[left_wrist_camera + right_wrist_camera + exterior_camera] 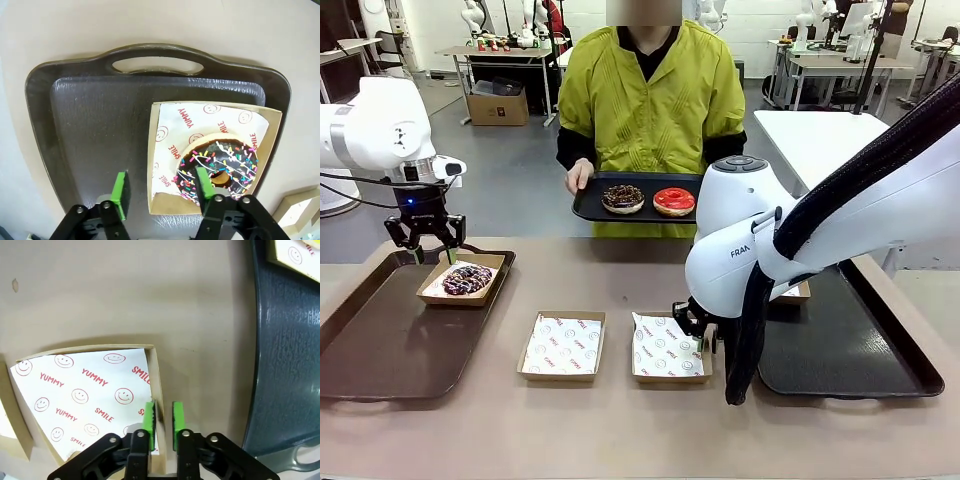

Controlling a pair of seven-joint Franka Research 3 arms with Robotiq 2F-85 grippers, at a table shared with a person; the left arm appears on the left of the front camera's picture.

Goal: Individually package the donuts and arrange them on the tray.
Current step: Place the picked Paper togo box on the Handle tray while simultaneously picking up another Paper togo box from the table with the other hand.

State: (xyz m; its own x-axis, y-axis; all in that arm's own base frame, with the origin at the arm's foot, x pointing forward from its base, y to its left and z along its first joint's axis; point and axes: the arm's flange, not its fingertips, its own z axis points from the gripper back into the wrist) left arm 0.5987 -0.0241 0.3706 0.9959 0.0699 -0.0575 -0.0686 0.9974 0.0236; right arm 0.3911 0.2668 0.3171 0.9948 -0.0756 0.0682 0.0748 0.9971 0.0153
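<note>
L gripper (161,185) was held open, empty, over the chocolate sprinkled ring donut (240,160), boxed on the left dark-brown plastic tray (380,330). R gripper (162,415) was narrowed astride the near empty brown cardboard box's (156,375) wall, possibly not yet clamped. If pinched off-centre, the wall could be crumpled or dropped. Pad fit was given by R wrist view but blocked by the arm in front view.

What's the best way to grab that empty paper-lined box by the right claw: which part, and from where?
Take the box by its thin side wall, coming straight down from above with one pad inside and one outside. It lies flat and shallow on the table and looks too wide to span, so the upright wall is the part that can be pinched. The right claw straddles that wall this way.
</note>
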